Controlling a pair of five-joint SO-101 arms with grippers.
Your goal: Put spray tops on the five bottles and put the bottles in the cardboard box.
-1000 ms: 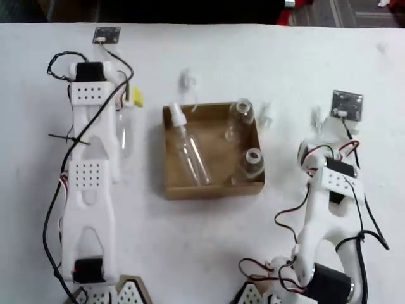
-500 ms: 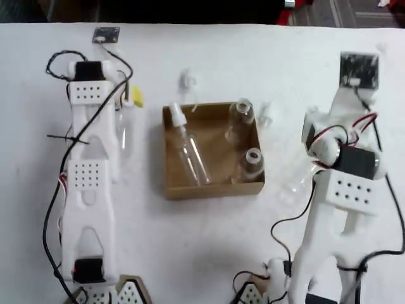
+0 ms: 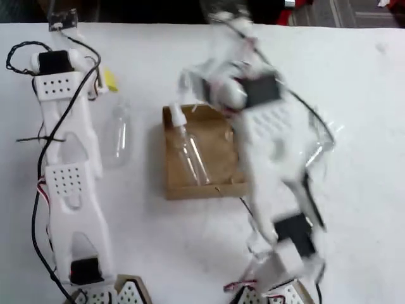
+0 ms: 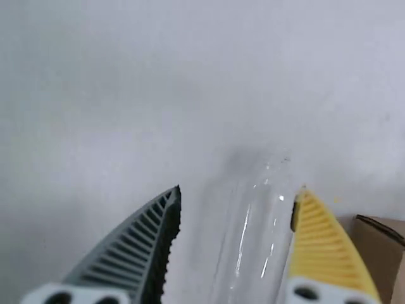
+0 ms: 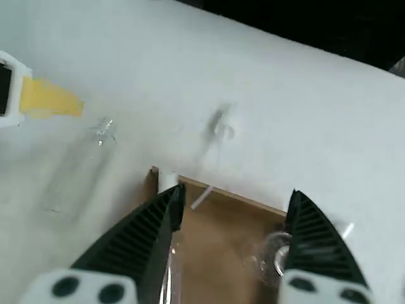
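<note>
Clear and uncapped, the loose bottle (image 3: 117, 136) lies on the table (image 3: 158, 240) just left of the cardboard box (image 3: 202, 190). Its long axis runs near to far, with the neck at the far end. The left gripper (image 4: 239, 193) is over that far end with its jaws spread. The bottle shows between them, close beside the yellow finger (image 4: 323, 247), so this arm is the nearer. The right gripper (image 5: 235, 190) hangs over the box's far edge, jaws spread, holding nothing.
</note>
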